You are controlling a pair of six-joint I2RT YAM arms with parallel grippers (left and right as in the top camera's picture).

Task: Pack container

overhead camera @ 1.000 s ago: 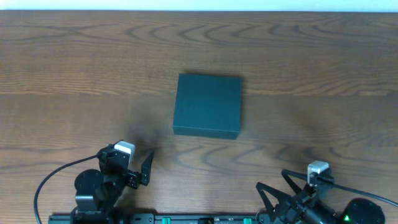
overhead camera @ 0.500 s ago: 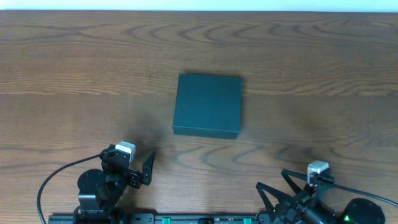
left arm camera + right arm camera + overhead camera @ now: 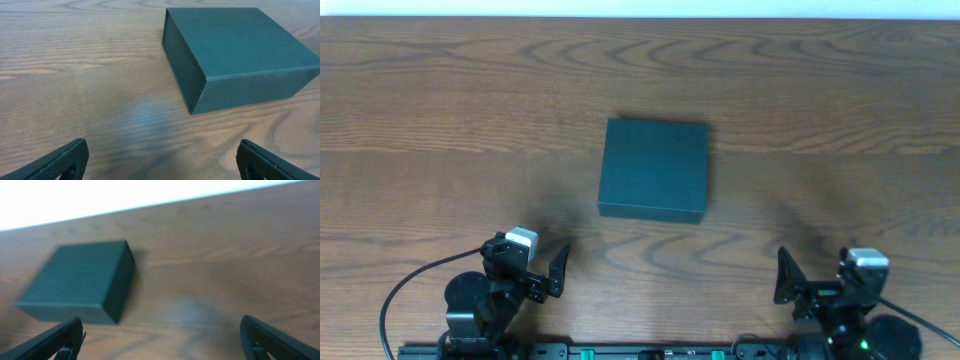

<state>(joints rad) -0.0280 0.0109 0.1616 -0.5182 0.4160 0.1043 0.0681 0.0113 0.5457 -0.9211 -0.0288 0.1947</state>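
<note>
The container [image 3: 653, 170] is a dark green rectangular box with its lid shut, lying flat at the middle of the wooden table. It also shows in the left wrist view [image 3: 235, 55] and, blurred, in the right wrist view [image 3: 75, 280]. My left gripper [image 3: 546, 266] is open and empty near the table's front edge, to the front left of the container [image 3: 162, 162]. My right gripper [image 3: 810, 278] is open and empty at the front right, well apart from the container [image 3: 162, 337]. No snack packets show in any view.
The wooden table [image 3: 440, 120] stretches to a white back edge [image 3: 150, 195]. A black cable [image 3: 405, 290] loops beside the left arm's base at the front edge.
My right arm has shifted to the right and turned, with its wrist camera now further right; its view is blurred. The left arm and the container have stayed put.
</note>
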